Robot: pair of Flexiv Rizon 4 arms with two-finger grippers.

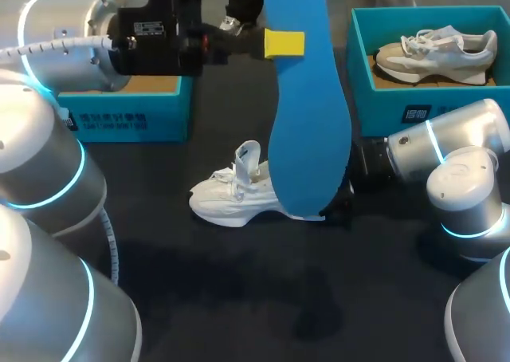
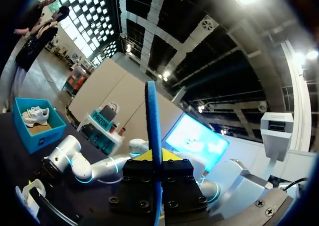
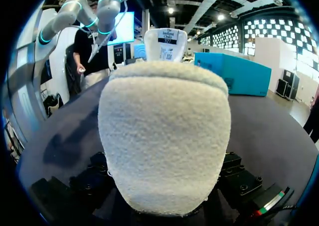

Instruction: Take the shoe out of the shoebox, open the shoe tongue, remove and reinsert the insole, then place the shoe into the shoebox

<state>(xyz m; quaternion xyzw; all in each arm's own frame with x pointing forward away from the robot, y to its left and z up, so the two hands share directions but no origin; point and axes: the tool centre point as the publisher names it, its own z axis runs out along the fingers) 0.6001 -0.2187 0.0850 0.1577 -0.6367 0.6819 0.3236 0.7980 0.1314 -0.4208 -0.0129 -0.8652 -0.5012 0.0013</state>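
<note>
My left gripper (image 1: 283, 43) is shut on a blue insole (image 1: 307, 123) and holds it high over the table. The insole hangs long end down, and its lower end hides the heel of the white shoe (image 1: 231, 196). In the left wrist view the insole (image 2: 152, 116) stands edge-on between the yellow tips of the left gripper (image 2: 157, 159). The shoe stands upright on the dark table, tongue up. My right gripper (image 1: 341, 208) is at its heel. In the right wrist view the fuzzy heel (image 3: 164, 136) fills the space between the fingers and hides them.
A teal shoebox (image 1: 414, 99) at the back right holds a second, beige-and-white shoe (image 1: 438, 51). Another teal box (image 1: 127, 111) stands at the back left under my left arm. Bare dark table lies in front of the shoe.
</note>
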